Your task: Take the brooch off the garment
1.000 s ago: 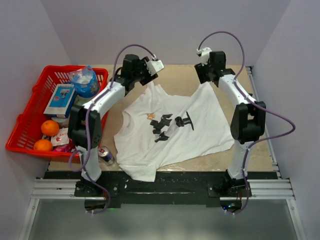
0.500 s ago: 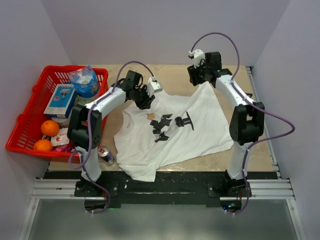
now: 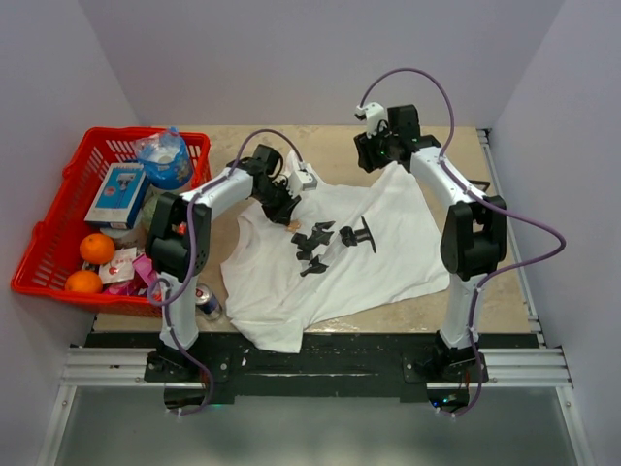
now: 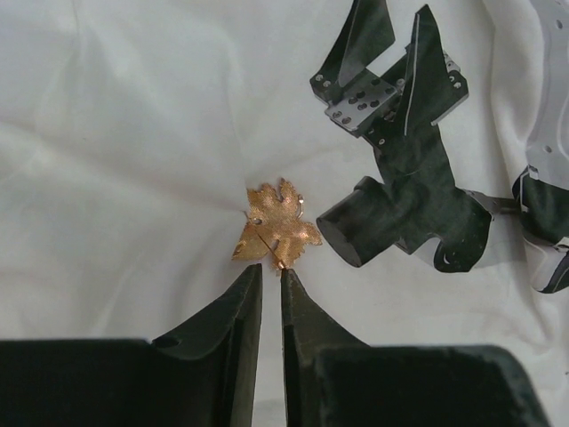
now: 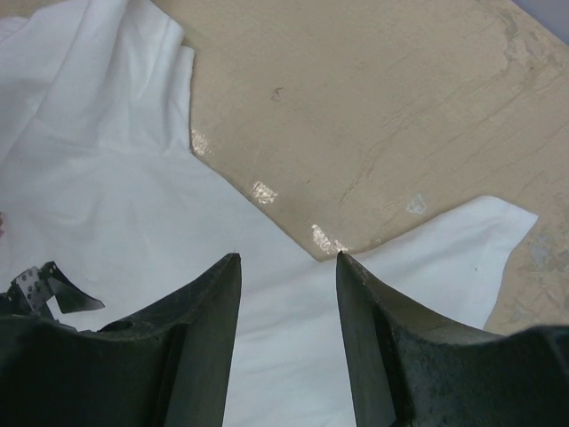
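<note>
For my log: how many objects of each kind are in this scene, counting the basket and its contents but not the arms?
T-shirt: 1
Brooch: 1
Red basket: 1
Oranges: 2
Water bottle: 1
Box: 1
Packet, partly hidden: 1
Can: 1
Total: 9

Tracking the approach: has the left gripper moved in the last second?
Yes: the left gripper came nearward, from past the garment's collar to the brooch.

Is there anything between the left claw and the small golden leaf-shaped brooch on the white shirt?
Nothing visible does. The left claw has its tips right at the lower edge of the golden leaf-shaped brooch on the white cloth T-shirt.
</note>
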`<state>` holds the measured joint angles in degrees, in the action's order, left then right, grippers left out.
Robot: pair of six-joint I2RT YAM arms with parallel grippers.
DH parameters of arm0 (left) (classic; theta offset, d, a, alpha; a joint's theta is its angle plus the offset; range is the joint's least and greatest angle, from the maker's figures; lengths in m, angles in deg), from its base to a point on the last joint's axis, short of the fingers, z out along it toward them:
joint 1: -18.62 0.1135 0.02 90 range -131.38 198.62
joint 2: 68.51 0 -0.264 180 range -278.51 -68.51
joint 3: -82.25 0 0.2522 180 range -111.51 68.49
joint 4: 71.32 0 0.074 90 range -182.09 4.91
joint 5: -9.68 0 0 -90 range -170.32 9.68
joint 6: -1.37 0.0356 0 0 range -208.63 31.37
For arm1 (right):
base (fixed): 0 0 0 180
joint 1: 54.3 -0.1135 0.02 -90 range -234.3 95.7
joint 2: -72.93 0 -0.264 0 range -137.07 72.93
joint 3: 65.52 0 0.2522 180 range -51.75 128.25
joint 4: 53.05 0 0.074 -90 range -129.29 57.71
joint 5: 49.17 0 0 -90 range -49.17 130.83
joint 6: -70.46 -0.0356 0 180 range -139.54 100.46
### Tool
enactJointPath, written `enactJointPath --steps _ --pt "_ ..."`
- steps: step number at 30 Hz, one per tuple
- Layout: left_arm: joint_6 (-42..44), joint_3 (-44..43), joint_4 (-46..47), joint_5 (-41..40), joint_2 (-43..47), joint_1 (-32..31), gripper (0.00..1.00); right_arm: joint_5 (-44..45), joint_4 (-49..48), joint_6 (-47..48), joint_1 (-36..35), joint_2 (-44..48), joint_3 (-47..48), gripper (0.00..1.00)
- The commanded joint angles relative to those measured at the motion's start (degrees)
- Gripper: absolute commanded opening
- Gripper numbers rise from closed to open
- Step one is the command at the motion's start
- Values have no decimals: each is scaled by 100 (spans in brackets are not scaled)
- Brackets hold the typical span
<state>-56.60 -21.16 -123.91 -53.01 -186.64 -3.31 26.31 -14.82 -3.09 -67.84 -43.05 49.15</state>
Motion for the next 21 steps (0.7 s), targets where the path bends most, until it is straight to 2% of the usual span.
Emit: enactJointPath --steps 1,4,17,21 --pt "-74 -246 -265 310 -44 -30 20 -51 -30 -27 0 -21 -9 50" --pt "-145 -220 -248 310 -18 -30 22 -7 -21 -10 -8 -65 -140 50" --pt "-373 -316 33 65 -351 -294 17 72 14 25 1 14 -317 50" --pt "-505 -413 121 -208 -430 -338 10 81 -4 -1 -8 76 -396 50"
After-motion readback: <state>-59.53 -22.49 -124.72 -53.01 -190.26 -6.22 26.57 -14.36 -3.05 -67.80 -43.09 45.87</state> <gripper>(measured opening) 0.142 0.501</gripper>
